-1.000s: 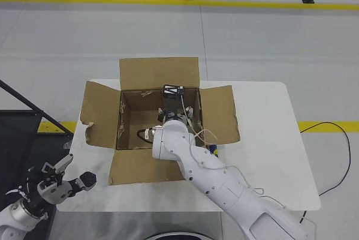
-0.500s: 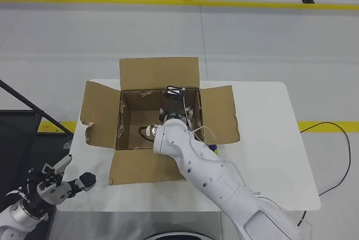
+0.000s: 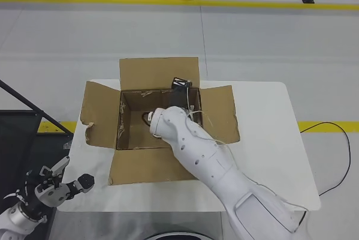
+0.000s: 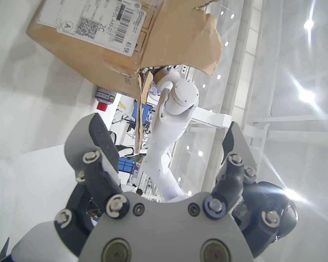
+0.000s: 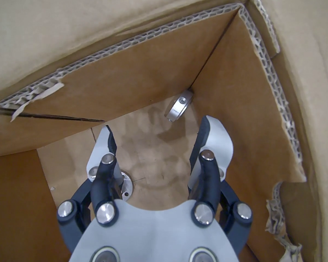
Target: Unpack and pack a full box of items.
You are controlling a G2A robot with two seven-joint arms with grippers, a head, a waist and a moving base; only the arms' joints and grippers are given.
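risk note: corner pick inside the box, ring wedged against two walls

- lower left of the top view: left gripper (image 3: 64,179) hangs off the table (image 3: 269,114) edge, jaws spread wide, nothing in them. it is well apart from the cardboard box (image 3: 158,72), so nothing braces the box.
- centre of the top view: the box stands with all four flaps open, and the right arm (image 3: 197,156) reaches down into it toward its upper right inner corner.
- right wrist view: right gripper (image 5: 157,129) is inside the box, jaws wide and empty. a metal ring (image 5: 178,106) stands tilted on its edge just ahead of the fingertips, right where two walls meet the floor. a flanged metal part (image 5: 127,185) lies on the floor close under one finger.

likely failures, as i judge them:
1. one finger meets a wall before it gets round the ring, since there is little room in the corner. the push would slide the unbraced box across the table.
2. the jaws close on the tilted ring off-centre. smooth metal could squirt out or roll off along the wall.
3. the near finger nudges the flanged part on the way in.
4. ragged flap edges could snag the wrist on withdrawal.
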